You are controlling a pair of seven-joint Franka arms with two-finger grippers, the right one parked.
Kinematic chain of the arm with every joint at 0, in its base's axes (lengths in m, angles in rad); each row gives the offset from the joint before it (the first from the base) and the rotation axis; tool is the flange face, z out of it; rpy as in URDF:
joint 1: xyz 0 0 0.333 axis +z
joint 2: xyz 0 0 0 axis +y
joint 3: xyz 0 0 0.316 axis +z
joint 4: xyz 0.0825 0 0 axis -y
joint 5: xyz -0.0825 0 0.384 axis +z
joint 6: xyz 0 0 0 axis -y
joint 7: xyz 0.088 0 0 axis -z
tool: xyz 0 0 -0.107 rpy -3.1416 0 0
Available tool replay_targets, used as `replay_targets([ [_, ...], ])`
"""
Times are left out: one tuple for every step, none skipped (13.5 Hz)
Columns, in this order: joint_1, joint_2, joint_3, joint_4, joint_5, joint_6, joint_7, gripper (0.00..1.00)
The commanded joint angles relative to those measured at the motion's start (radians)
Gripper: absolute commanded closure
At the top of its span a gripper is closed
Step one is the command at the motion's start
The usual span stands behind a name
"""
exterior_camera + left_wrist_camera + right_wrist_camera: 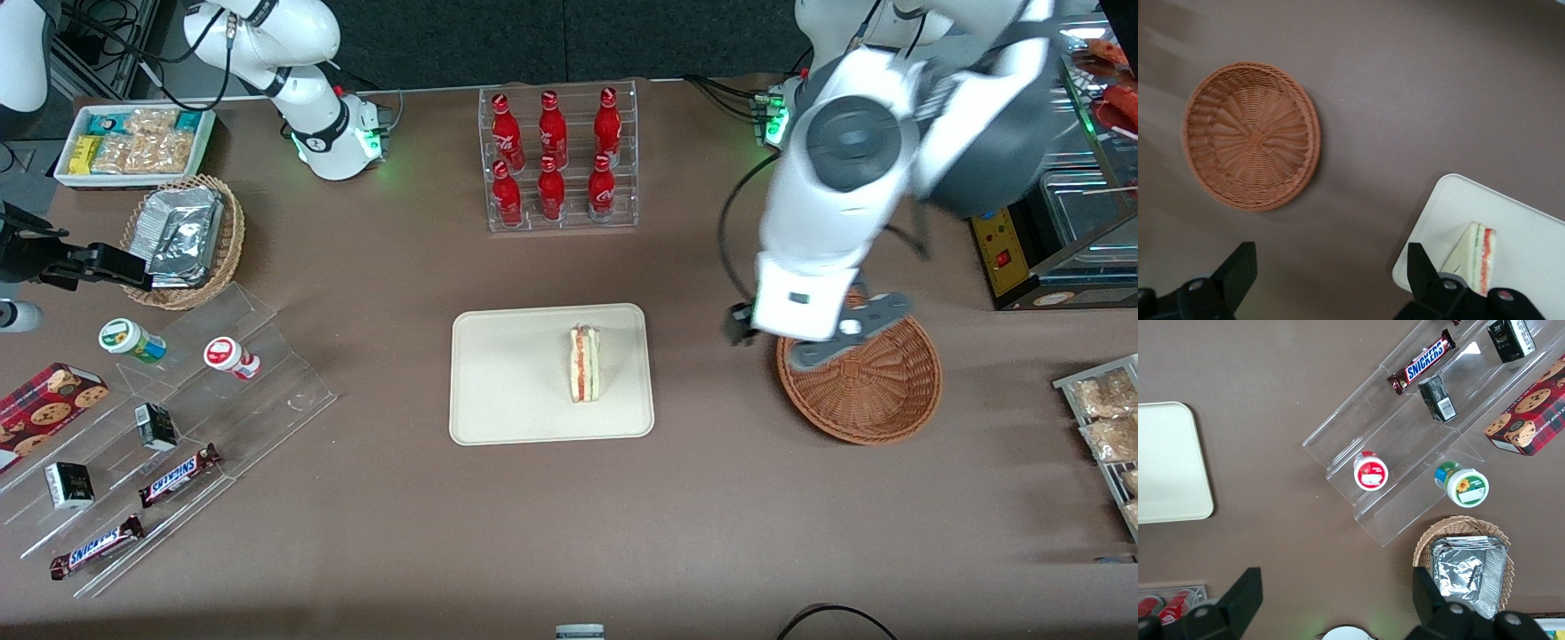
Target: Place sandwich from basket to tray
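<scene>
The sandwich (585, 364) lies on the cream tray (507, 409), cut edge with red and green filling showing; it also shows in the left wrist view (1475, 257) on the tray (1525, 233). The reddish-brown wicker basket (876, 391) stands beside the tray toward the working arm's end and is empty, as the left wrist view (1251, 135) shows. My left gripper (791, 336) hangs raised above the table, over the basket's edge nearest the tray. In the left wrist view the gripper (1331, 260) is open and empty over bare table between basket and tray.
A clear rack of red bottles (558, 158) stands farther from the camera than the tray. Toward the parked arm's end are a tan basket of foil packs (185, 238), a white bin of snacks (133, 145) and acrylic steps with candy bars (178, 474). Snack packs (1107, 418) lie at the working arm's end.
</scene>
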Motion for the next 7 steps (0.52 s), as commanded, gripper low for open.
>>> replay_targets([
  [0.134, -0.107, -0.006, -0.039, -0.096, -0.070, 0.193, 0.01],
  [0.169, -0.131, 0.008, -0.041, -0.128, -0.111, 0.288, 0.01],
  [0.194, -0.158, 0.040, -0.048, -0.145, -0.137, 0.372, 0.01],
  [0.195, -0.196, 0.078, -0.070, -0.160, -0.145, 0.464, 0.01],
  [0.189, -0.230, 0.136, -0.099, -0.173, -0.147, 0.555, 0.01],
  [0.185, -0.263, 0.184, -0.126, -0.188, -0.150, 0.632, 0.01],
  [0.183, -0.300, 0.225, -0.165, -0.197, -0.150, 0.707, 0.01],
])
